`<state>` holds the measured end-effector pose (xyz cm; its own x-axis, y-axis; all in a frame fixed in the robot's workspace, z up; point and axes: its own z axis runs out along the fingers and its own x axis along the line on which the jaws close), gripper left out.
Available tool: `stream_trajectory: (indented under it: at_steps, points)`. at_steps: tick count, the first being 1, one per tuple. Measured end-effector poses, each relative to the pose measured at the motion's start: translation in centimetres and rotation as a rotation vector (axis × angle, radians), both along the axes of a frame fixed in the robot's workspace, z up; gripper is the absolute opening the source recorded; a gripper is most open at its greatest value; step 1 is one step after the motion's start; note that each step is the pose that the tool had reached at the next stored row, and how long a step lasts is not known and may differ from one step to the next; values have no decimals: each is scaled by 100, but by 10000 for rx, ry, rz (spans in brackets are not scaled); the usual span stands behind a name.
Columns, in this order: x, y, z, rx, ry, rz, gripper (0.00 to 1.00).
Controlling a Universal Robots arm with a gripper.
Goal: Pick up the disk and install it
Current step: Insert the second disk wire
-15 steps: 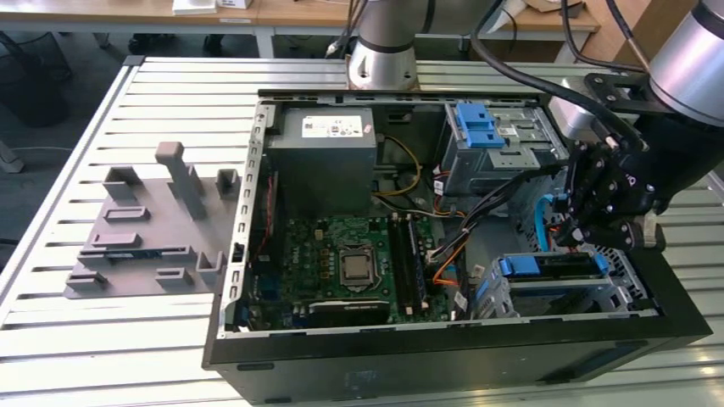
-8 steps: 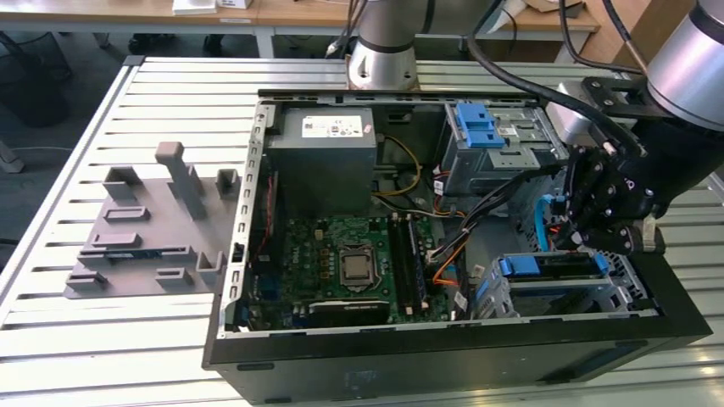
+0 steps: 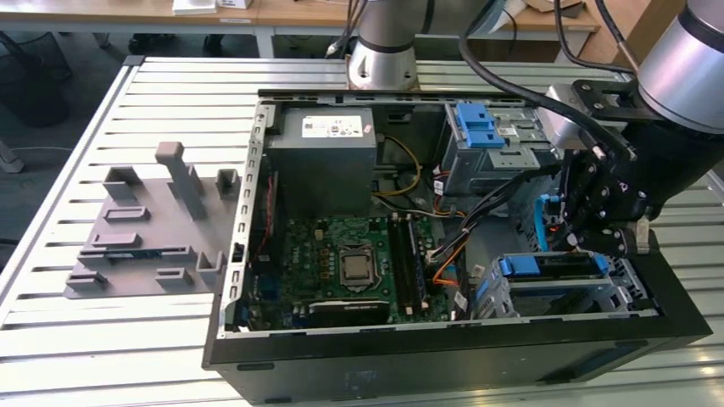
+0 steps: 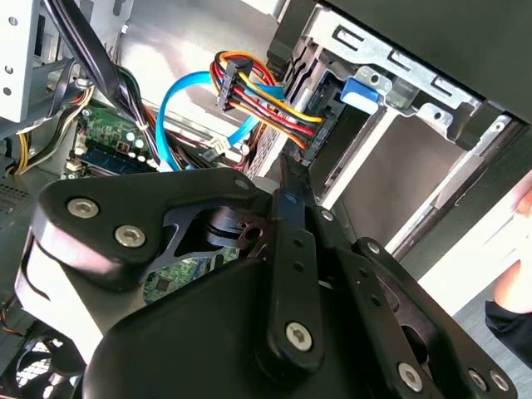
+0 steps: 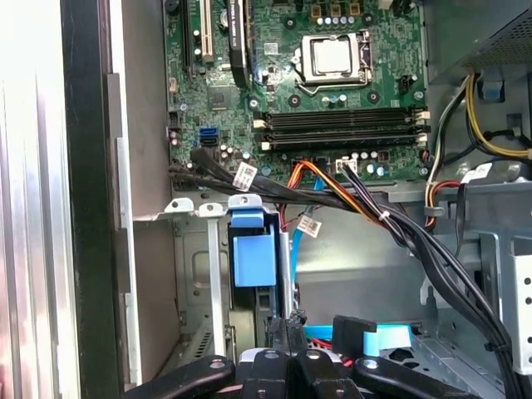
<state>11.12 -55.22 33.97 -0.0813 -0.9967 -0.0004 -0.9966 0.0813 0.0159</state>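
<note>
Disk (image 3: 557,268) and gripper (image 3: 599,246) sit close. We see the gripper's fingers (image 5: 287,328) pressed together, just beside the blue-framed disk, which lies in the drive cage (image 3: 628,292) at one corner of the computer case (image 3: 453,348). The motherboard (image 3: 351,263) lies mid-case, and the power supply (image 3: 328,140) stands against the case's opposite wall.

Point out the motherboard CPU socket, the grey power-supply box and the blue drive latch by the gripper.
CPU socket (image 5: 332,56), first wrist view, metal cover.
Power-supply box (image 3: 328,148), exterior view, top face.
Blue drive latch (image 5: 252,259), first wrist view, flat face.
</note>
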Motion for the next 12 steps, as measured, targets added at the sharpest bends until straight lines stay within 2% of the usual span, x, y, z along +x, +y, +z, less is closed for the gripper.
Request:
stream_trajectory:
  at_steps: [7, 12]
  points:
    - [-49, -3, 0, 3, -75, 5, 11]
    - [-61, -4, 10, 6, -104, 5, 11]
